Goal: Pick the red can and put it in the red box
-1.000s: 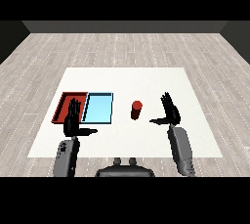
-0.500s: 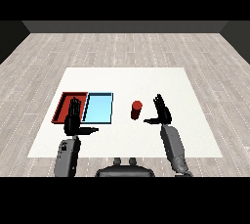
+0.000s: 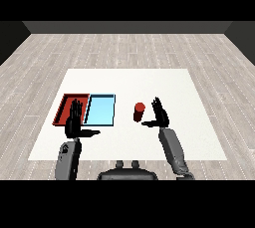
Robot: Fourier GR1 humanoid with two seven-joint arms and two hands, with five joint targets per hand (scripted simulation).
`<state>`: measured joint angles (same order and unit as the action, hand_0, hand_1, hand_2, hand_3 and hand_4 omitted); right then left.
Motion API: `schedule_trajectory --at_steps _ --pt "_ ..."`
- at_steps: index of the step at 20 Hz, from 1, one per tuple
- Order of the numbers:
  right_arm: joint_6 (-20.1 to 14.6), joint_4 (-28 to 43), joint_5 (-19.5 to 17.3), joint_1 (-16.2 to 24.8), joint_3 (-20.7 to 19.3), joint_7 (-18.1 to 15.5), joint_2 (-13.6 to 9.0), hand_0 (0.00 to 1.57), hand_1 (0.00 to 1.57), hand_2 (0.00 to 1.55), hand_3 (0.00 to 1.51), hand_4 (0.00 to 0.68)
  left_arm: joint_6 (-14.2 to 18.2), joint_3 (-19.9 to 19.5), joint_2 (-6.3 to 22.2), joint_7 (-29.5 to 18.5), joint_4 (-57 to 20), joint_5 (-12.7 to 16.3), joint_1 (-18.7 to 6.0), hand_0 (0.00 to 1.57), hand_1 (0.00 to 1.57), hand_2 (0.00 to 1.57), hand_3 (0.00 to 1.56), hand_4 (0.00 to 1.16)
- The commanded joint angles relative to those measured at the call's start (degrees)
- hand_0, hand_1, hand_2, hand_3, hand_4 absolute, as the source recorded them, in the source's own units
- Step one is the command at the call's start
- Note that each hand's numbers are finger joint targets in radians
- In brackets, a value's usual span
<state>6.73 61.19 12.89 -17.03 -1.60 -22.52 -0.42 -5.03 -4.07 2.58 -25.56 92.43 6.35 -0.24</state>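
Small red cylindrical can (image 3: 139,111) upright on the white square surface (image 3: 164,85), right of the two trays and apart from them. Just beside it, to its right, the black right hand (image 3: 159,115): fingers straight and raised, thumb stretched toward the can, nothing held. Shallow red rectangular tray (image 3: 64,105) and light blue rectangular tray (image 3: 101,110) side by side, touching. Black left hand (image 3: 75,122) over the red tray's near edge, fingers straight, thumb out, empty.
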Motion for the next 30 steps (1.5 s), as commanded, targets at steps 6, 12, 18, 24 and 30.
schedule_trajectory --at_steps 6,12,18,24,30 --pt "-1.81 -12.66 2.94 -7.07 2.59 -6.45 0.41 0.0 0.0 0.0 0.0 0.0 -0.61 -0.59 0.26 0.88 -0.4 1.16 -0.04 0.0 0.0 0.0 0.0 0.0" --pt "-4.13 -15.75 7.24 -9.26 6.07 -7.02 0.42 0.0 0.0 0.0 0.0 0.0 1.09 2.33 -1.76 -0.06 -1.03 -1.45 -1.66 0.0 0.0 0.0 0.0 0.0" --pt "-1.49 -15.53 7.48 -9.33 3.96 -4.18 -1.96 0.0 0.0 0.0 0.0 0.0 -0.14 -0.81 0.52 2.68 1.76 1.9 -1.72 0.0 0.0 0.0 0.0 0.0" --pt "-5.36 -16.05 8.04 -10.24 6.22 -3.97 -0.49 0.0 0.0 0.0 0.0 0.0 -0.44 1.79 -1.47 -1.87 0.3 -0.28 1.57 0.0 0.0 0.0 0.0 0.0" --pt "-4.79 -28.78 9.37 -17.06 6.53 -9.84 0.4 0.0 0.0 0.0 0.0 0.0 -0.01 0.69 -0.39 0.39 -1.28 1.16 -1.65 0.0 0.0 0.0 0.0 0.0"
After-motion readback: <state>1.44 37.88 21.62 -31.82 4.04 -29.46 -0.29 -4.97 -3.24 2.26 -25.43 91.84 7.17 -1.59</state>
